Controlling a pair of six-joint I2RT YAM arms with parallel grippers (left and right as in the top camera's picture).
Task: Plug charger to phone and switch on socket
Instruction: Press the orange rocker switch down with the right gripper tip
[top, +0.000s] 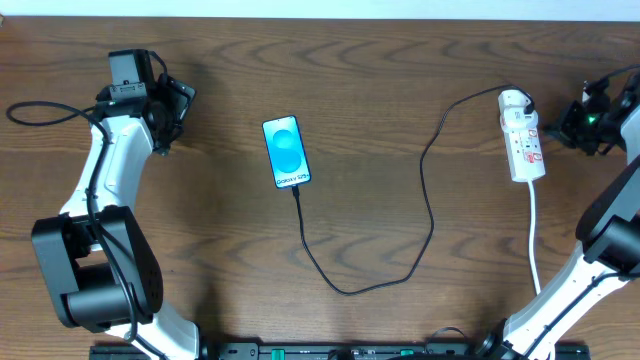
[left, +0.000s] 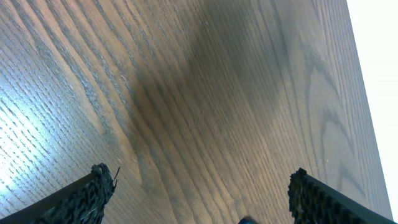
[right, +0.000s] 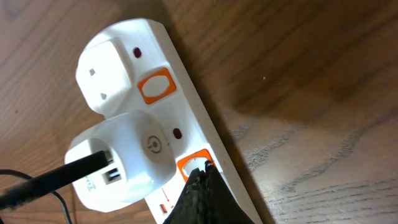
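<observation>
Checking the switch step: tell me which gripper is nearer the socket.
Right. The right gripper, shut, is at the socket, by an orange switch; the left gripper hangs open beyond the phone.

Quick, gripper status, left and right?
Left gripper: open, holding nothing.
Right gripper: shut, holding nothing, tip at the power strip's orange switch.

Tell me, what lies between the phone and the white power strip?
Only the black charger cable, looping across bare wooden table from the phone to the power strip; the overhead view shows it.
</observation>
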